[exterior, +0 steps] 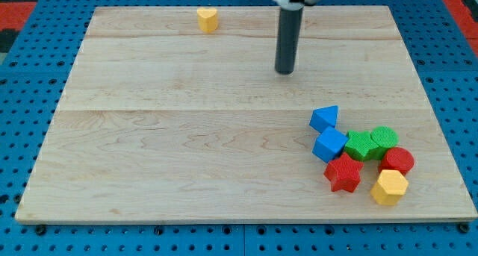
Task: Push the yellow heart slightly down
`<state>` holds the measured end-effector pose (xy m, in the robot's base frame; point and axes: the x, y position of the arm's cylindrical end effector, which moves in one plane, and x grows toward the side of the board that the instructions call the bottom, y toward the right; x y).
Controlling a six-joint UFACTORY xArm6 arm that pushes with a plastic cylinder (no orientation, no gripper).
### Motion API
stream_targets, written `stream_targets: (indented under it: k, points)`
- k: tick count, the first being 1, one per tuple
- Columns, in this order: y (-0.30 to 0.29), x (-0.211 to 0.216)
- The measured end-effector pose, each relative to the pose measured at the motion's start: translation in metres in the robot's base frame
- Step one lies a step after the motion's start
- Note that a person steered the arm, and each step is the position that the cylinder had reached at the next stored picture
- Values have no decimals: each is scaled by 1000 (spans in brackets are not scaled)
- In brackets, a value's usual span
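Note:
The yellow heart point(207, 19) lies near the board's top edge, left of centre. My tip point(284, 71) rests on the board to the right of the heart and a little lower, well apart from it. The dark rod rises from the tip to the view's top. No block touches the tip.
A cluster sits at the lower right: blue triangle point(325, 118), blue cube point(329, 145), green star point(362, 145), green cylinder point(385, 138), red star point(343, 173), red cylinder point(397, 160), yellow hexagon point(389, 186). The wooden board point(187, 151) lies on a blue pegboard.

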<state>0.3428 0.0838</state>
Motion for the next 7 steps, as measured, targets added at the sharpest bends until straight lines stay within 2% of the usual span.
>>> stream_targets:
  k: [2,4,6,7]
  points:
    - [18,-88]
    - [-92,-150]
    - [-155,-149]
    - [-139,-129]
